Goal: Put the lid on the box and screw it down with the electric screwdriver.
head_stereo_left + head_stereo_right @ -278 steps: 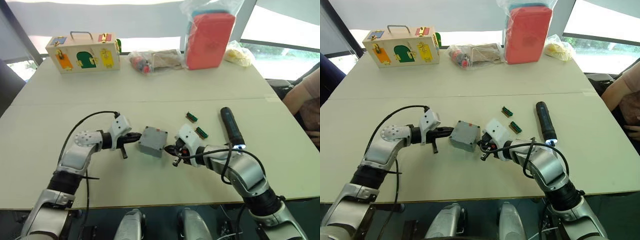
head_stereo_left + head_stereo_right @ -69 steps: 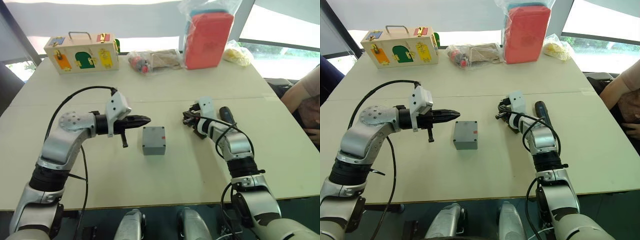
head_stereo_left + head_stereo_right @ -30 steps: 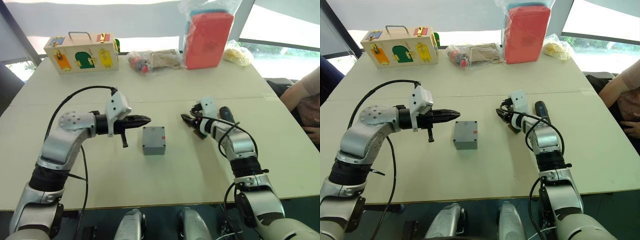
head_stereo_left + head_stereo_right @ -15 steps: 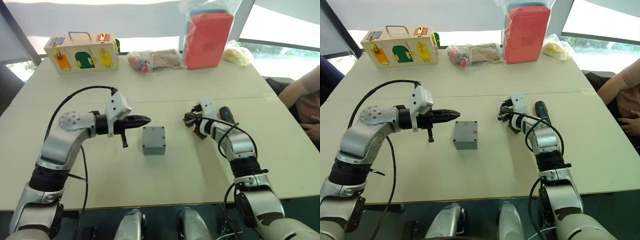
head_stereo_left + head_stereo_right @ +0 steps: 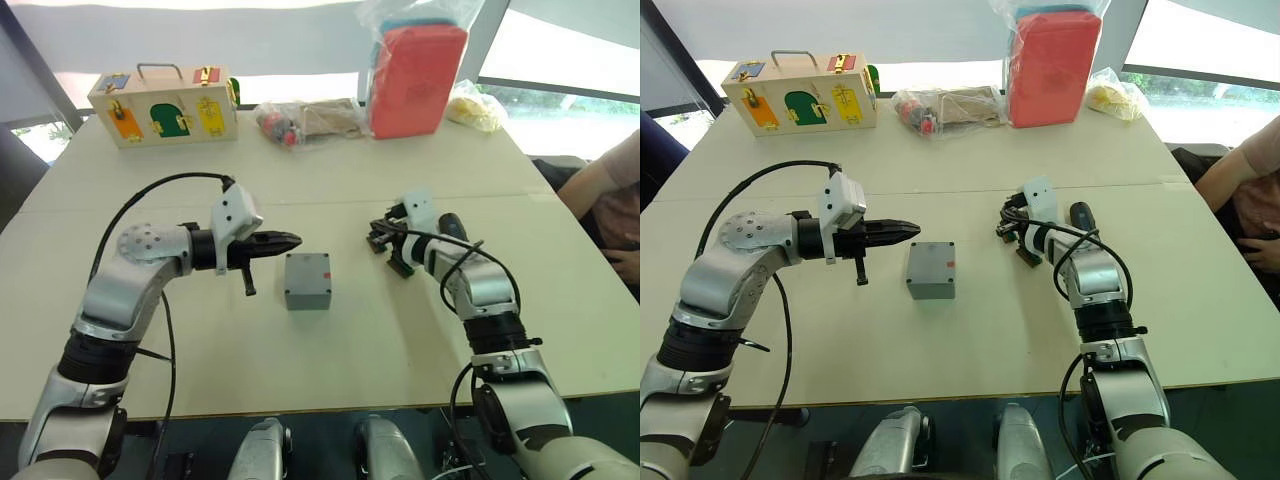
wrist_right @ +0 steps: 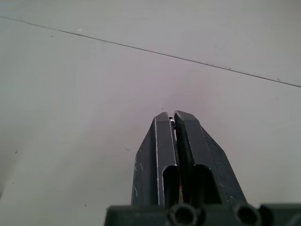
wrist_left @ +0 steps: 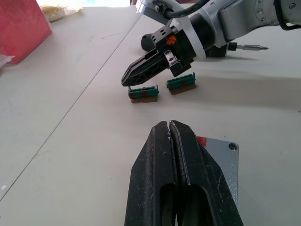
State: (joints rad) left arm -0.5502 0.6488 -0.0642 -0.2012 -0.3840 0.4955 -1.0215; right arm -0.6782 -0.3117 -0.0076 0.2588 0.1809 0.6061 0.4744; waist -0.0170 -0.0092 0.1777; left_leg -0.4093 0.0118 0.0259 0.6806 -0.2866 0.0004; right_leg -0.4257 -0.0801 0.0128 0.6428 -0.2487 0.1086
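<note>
- the box (image 5: 307, 280) sits on the table (image 5: 330, 350) between the two arms, and the lid (image 7: 221, 153) appears already seated on it: the top reads as a flat grey plate with a screw hole at one corner and a small red mark near an edge. whether it is square on all four corners cannot be told, and no screws can be made out.
- the left claw (image 5: 292, 240) hangs just beside the box on the robot's left, fingers pressed together and empty. if it drifts toward the box it could nudge the box or slide the lid off its holes, since nothing pins either down.
- the right claw (image 5: 377, 236) is well to the right of the box, near two small green-brown pieces (image 7: 162, 88), its fingers closed; a tiny glint sits at the very tip in the right wrist view, but whether it pinches anything cannot be told. if it is a screw, so thin a hold could let it drop and roll on the bare table.
- the electric screwdriver (image 5: 1080, 217) lies on the table just behind the right forearm, largely hidden by it. reaching for it from this pose risks the arm rolling the round tool away, or sweeping the green-brown pieces.
- a person's arm (image 5: 600, 195) rests at the table's right edge, close to that arm's swing path.
- driving with the box unheld would likely spin it.
</note>
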